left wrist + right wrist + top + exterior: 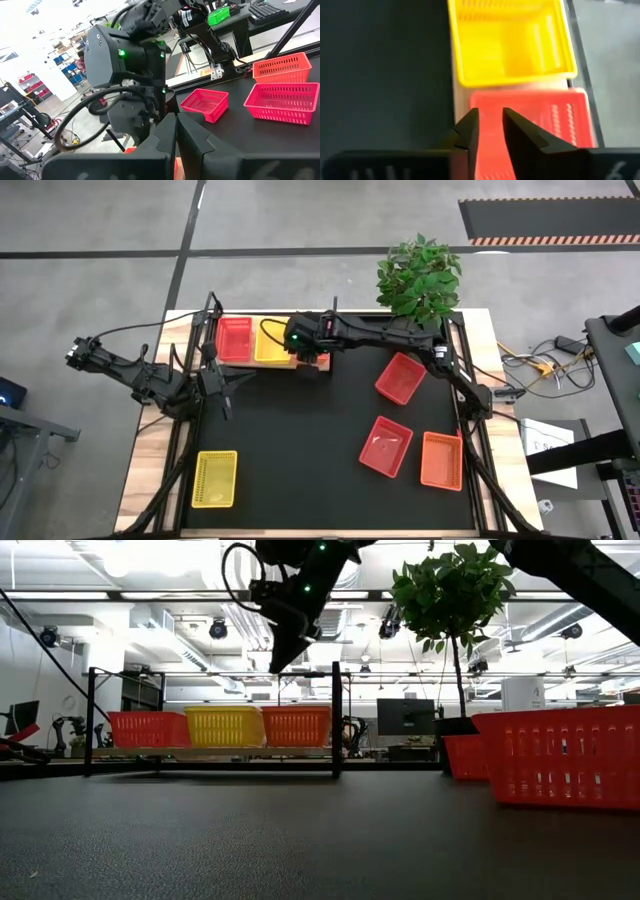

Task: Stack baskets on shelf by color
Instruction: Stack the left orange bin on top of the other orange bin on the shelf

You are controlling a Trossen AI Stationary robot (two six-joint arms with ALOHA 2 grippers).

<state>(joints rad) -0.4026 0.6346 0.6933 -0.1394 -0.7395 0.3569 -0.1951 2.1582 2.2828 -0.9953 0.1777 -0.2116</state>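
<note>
At the counter's 12 o'clock edge, the right pincer (490,127) hovers over the orange basket (560,120) on the shelf (300,367), jaws slightly parted and empty, apparently releasing it beside the yellow basket (512,42). The left pincer (226,379) waits clenched at 9 o'clock.

The right arm reaches far across the table, wrist angled downward; the right gripper (490,127) has its fingers slightly parted with nothing between them. The left arm rests low at the table's left side; the left gripper (176,132) is fully closed.
</note>
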